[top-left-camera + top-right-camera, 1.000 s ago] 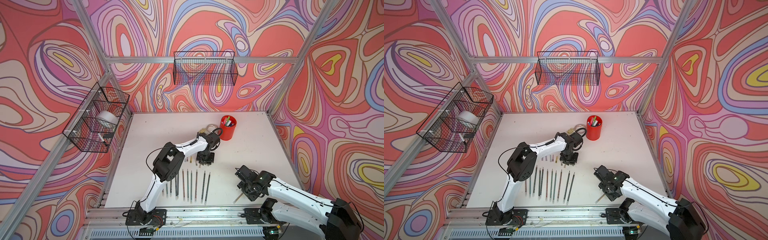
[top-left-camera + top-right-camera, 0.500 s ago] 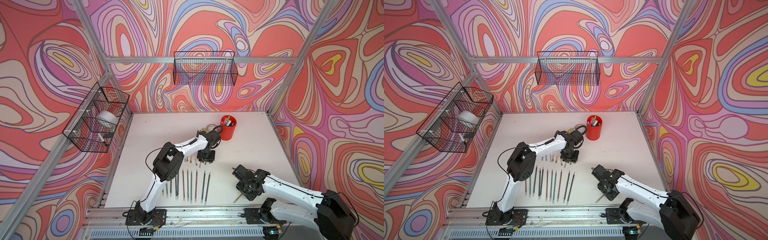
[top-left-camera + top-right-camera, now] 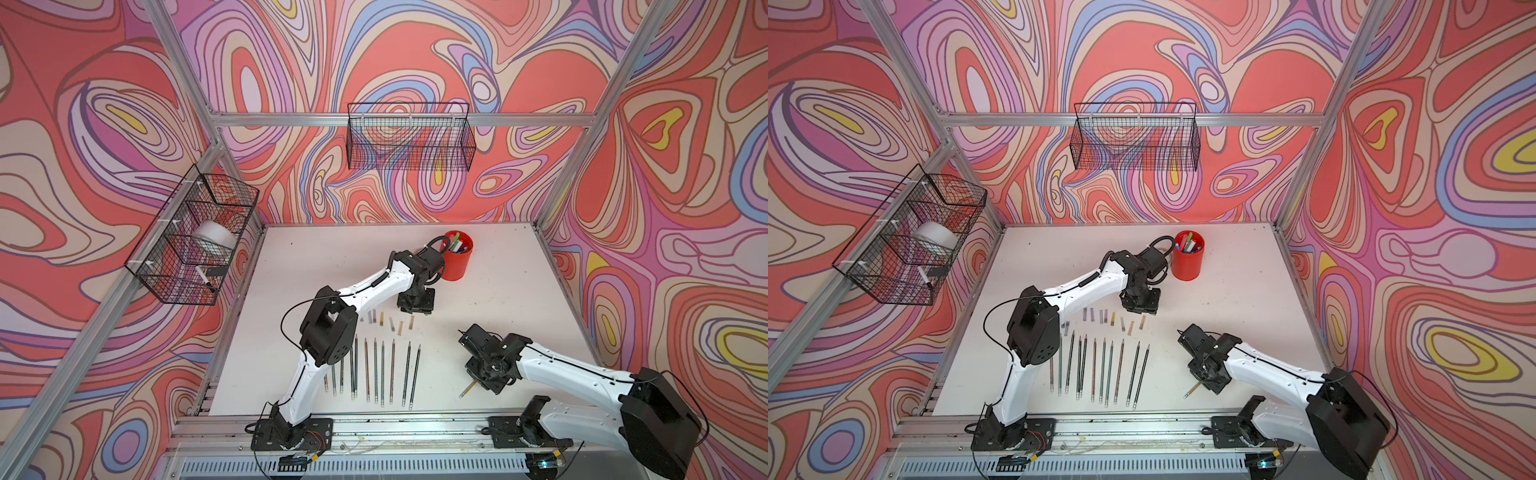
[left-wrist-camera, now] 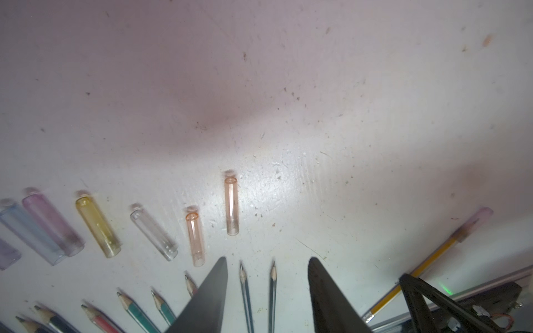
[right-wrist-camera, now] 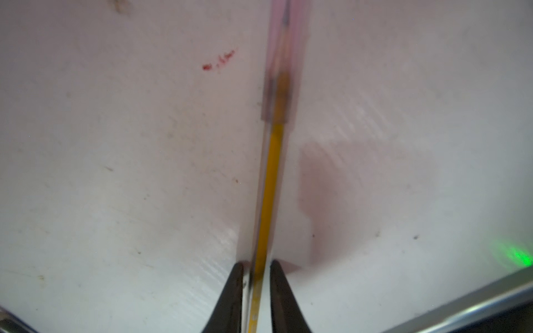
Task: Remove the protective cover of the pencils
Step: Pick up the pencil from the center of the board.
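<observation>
Between the closing jaws of my right tool [image 5: 256, 263], a pink-capped yellow pencil [image 5: 270, 173]; my left tool [image 4: 267, 258] apart, empty, near loose caps [image 4: 231, 201].

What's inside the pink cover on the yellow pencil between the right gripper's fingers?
The yellow pencil has its sharpened wooden end showing through the translucent pink cover; motion blur hides the very point.

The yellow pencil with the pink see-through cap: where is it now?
In the right wrist view the yellow pencil, pink see-through cap on, lies between the right gripper's closing fingers, to the right of the row of bare pencils.
</observation>
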Tool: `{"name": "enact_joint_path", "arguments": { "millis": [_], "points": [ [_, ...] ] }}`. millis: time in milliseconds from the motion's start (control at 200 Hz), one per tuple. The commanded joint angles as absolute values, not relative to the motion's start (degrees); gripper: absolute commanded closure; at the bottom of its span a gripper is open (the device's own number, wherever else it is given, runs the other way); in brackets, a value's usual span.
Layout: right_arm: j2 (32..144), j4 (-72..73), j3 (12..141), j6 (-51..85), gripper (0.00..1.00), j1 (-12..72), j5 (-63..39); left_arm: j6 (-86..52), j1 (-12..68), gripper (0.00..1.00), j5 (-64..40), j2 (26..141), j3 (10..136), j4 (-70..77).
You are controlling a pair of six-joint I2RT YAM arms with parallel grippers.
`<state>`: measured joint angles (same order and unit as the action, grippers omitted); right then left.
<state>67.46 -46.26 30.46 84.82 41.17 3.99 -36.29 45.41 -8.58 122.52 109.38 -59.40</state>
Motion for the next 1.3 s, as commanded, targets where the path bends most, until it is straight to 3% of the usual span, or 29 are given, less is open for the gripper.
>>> {"name": "enact_joint_path", "arguments": {
  "millis": [0,456,1067,1297],
  "points": [
    [69.46,-43.09,30.01,83.32,0.85,40.82,3.51,-37.8,45.32,0.51,-8.21,117.57,109.72,-60.16],
    [70.87,-39.65,35.58,73.03,0.96,40.95,3.97,-38.94,44.62,0.48,-9.64,104.68,98.54,-48.48],
    [58.5,-22.4,34.24,56.49,0.93,43.96,-2.17,-40.33,39.37,0.44,-18.45,99.41,92.72,-38.75],
    [57.68,-18.23,34.28,53.32,0.98,44.07,-6.66,-42.91,39.37,0.41,-21.78,97.91,89.59,-32.76]
  ]
}}
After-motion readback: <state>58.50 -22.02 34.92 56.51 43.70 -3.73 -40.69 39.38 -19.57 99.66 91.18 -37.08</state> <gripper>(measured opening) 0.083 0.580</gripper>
